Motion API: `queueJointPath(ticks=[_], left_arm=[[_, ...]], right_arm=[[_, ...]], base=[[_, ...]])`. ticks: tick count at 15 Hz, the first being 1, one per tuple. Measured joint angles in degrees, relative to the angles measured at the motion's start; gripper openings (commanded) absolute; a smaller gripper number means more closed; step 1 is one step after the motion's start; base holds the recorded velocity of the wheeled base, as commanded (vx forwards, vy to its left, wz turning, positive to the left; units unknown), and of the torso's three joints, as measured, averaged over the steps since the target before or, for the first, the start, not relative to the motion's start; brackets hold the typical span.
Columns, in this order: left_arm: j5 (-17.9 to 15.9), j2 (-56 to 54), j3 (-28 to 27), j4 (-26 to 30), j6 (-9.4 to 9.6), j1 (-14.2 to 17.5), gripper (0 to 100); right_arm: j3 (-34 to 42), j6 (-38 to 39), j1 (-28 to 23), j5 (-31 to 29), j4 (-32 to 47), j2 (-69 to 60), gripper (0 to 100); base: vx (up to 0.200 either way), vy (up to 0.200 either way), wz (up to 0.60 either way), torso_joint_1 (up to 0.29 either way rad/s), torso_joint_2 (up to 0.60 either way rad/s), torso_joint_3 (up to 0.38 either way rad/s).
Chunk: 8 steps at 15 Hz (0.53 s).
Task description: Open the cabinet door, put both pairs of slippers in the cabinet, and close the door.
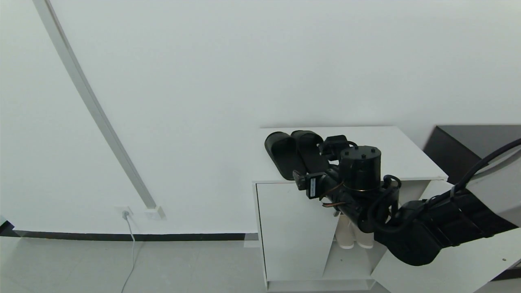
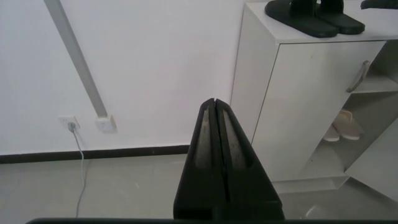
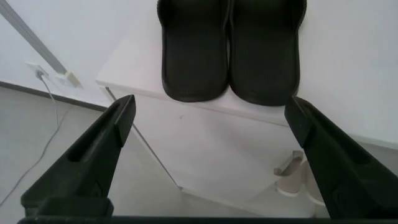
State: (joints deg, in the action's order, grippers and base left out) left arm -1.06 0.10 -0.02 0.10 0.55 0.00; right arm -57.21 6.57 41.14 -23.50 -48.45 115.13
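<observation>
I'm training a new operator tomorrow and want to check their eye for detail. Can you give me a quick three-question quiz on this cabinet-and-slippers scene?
1. True or false: the black slippers lie on top of the cabinet.
2. Pick one. The right gripper is: A) shut on a slipper; B) open, facing the black slippers; C) shut and empty.
3. Fill in the blank: the light-coloured slippers sit ___ the cabinet.

Key: 1 true; 2 B; 3 inside.
</observation>
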Motion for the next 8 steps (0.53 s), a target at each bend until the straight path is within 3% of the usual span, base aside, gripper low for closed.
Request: queueJointPath(ticks=[1, 8], left_arm=[[0.0, 0.0, 0.0, 0.0, -0.01, 0.0, 0], [0.0, 0.0, -0.1, 0.1, -0.01, 0.0, 0]], right_arm=[[0.1, 0.0, 0.0, 0.0, -0.3, 0.0, 100], [0.8, -1.0, 0.0, 0.0, -0.7, -0.9, 100]], base=[[0.000, 0.000, 0.00, 0.000, 0.00, 0.000], [0.200, 0.000, 0.00, 0.002, 0.00, -0.001]])
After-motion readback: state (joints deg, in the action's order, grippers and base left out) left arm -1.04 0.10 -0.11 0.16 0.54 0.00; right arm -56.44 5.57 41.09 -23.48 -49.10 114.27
